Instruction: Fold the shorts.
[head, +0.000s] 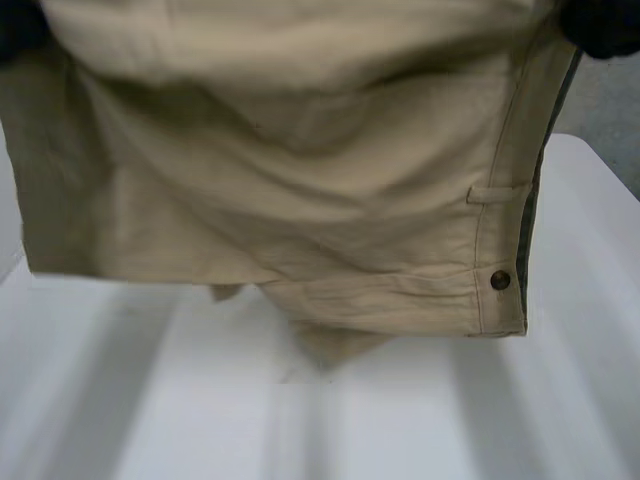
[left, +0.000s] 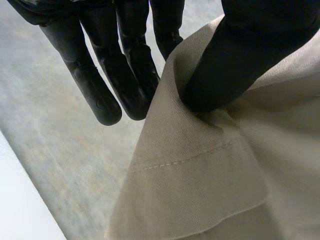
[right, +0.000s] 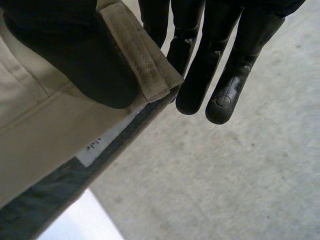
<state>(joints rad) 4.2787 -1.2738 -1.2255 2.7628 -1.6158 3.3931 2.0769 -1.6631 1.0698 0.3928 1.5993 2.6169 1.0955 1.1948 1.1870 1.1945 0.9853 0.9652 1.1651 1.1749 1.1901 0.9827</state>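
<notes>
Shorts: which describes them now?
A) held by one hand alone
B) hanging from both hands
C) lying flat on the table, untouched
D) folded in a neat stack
B: the shorts hang spread between the hands, with the left hand pinching the hem end and the right hand pinching the waistband.

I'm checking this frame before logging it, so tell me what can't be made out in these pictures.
Head view: the shorts, held up, hide much of the table behind them.
Head view: the top edge cuts off the left hand and right hand.
Right wrist view: the print on the white label is too small to read.
</notes>
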